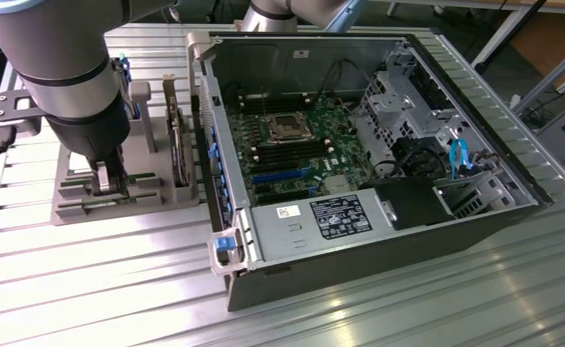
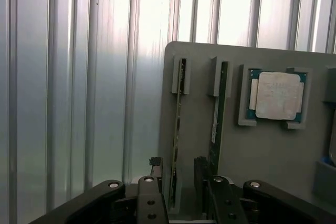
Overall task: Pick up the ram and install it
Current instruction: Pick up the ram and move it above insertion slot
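Item: gripper. Mine. It is only partly open and holds nothing. One finger stands on each side of the ram, with a gap showing on both sides.

Item: ram. A thin green stick, standing on edge in a slot of the grey holder. It is seated there, between my fingers, and is not lifted.

Item: second ram stick. It stands on edge in the neighbouring slot, parallel to the first and just beside it, on the side nearer the CPU chip.

Item: CPU chip. Square and silver, it lies flat in its own recess of the holder.

Item: surface. Ribbed metal, carrying the holder at the exterior view's left.

Item: computer case. It lies open beside the holder, with its motherboard exposed.
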Tool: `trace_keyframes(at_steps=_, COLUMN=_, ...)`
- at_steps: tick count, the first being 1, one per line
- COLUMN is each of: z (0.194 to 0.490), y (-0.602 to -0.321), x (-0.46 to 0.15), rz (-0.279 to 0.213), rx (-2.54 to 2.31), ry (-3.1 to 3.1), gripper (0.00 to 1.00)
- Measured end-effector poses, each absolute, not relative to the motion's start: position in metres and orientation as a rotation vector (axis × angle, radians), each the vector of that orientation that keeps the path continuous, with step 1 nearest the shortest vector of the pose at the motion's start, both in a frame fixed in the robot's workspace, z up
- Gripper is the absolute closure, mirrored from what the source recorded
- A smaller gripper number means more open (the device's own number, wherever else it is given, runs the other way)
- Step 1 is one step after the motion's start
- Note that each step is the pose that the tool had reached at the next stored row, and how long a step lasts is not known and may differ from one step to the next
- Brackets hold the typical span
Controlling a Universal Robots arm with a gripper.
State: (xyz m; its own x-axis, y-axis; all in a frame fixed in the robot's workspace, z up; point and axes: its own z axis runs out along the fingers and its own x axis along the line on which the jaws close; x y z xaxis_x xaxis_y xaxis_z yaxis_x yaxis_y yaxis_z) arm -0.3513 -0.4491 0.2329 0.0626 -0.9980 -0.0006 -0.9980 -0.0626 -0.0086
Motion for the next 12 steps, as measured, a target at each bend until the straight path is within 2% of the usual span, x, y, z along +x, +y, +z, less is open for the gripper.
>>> trace_keyframes(at_steps=12, z=0.218, y=-0.449, x=-0.351, rz=-0.009, rx=-2.285, ry=2.146, gripper=0.63)
